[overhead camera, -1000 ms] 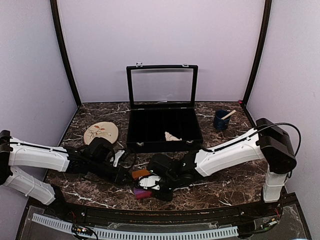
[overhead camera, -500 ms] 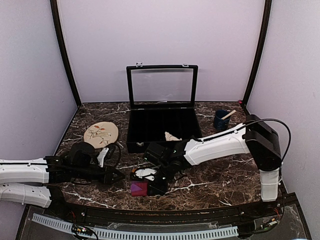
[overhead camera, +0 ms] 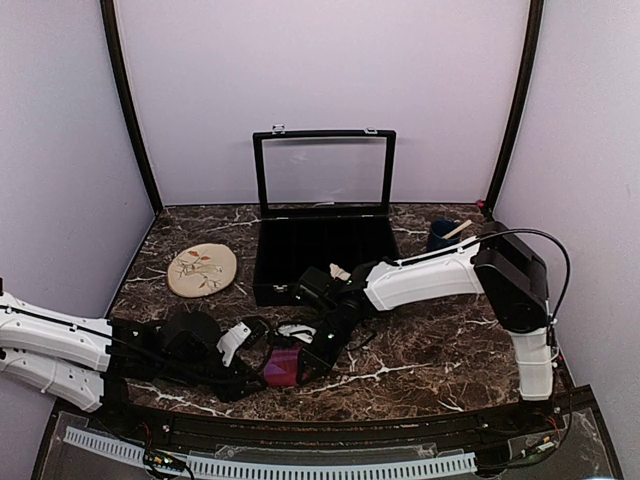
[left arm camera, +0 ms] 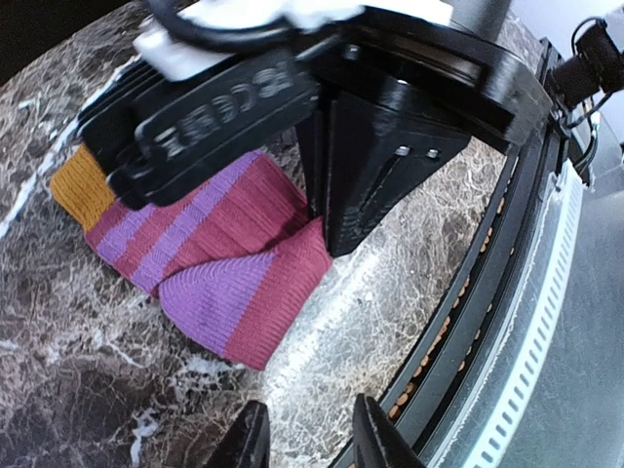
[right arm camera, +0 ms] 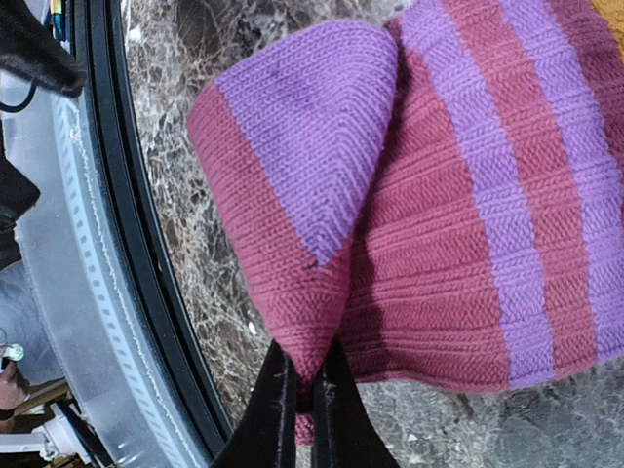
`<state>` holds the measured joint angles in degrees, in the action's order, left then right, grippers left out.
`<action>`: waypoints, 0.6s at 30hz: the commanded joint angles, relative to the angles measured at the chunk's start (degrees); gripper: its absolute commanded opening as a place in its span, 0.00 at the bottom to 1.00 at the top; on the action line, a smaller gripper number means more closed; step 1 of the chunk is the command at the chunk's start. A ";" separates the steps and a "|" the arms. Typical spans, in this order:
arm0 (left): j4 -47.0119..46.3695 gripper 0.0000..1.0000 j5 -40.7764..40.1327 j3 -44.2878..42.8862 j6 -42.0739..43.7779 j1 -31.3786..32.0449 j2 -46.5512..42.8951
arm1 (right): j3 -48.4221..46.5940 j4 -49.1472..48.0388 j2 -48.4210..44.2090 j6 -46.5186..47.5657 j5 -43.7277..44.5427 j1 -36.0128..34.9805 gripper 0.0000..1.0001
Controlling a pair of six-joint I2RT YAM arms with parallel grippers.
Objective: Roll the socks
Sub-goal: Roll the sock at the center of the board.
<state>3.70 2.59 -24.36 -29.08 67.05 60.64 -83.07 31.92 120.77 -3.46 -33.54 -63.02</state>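
One fold in | right tool (right arm camera: 304, 385) clamped on maroon sock (right arm camera: 468, 244) edge | left tool (left arm camera: 310, 439) apart | make your roll tight, low.

Right claw (overhead camera: 304, 371) covers part of the maroon sock (overhead camera: 280, 366)

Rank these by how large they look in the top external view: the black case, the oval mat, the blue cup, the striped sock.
1. black case
2. oval mat
3. striped sock
4. blue cup
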 commanded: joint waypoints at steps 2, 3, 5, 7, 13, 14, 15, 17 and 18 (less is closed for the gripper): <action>1.96 0.32 -5.20 -3.47 6.26 2.57 2.12 | -1.83 2.79 1.32 -1.42 -4.73 0.47 0.00; 2.22 0.32 -6.12 -3.94 7.28 3.03 2.71 | -1.90 2.97 1.39 -1.35 -5.05 0.45 0.00; 2.58 0.33 -7.46 -5.09 9.22 3.68 4.13 | -1.99 3.21 1.48 -1.45 -5.32 0.50 0.00; 2.91 0.33 -8.16 -6.22 11.20 4.22 5.86 | -2.16 3.38 1.57 -1.46 -5.60 0.53 0.00; 4.08 0.33 -9.22 -9.44 16.46 5.87 10.87 | -2.96 4.16 2.18 -1.50 -6.34 0.86 0.00; 4.11 0.34 -9.24 -9.74 17.03 6.04 11.38 | -2.98 4.18 2.19 -1.42 -6.48 0.93 0.00; 4.17 0.34 -9.32 -10.01 17.65 6.20 11.89 | -3.05 4.29 2.27 -1.37 -6.75 1.03 0.00; 4.32 0.34 -10.38 -10.34 18.50 6.54 12.79 | -3.13 4.47 2.32 -1.24 -7.33 1.27 0.00; 4.30 0.34 -11.05 -10.54 18.89 6.77 13.25 | -3.13 4.53 2.28 -1.15 -7.57 1.40 0.00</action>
<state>6.22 -5.76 -33.04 -14.00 72.99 72.88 -84.62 35.38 122.26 -4.82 -39.05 -62.46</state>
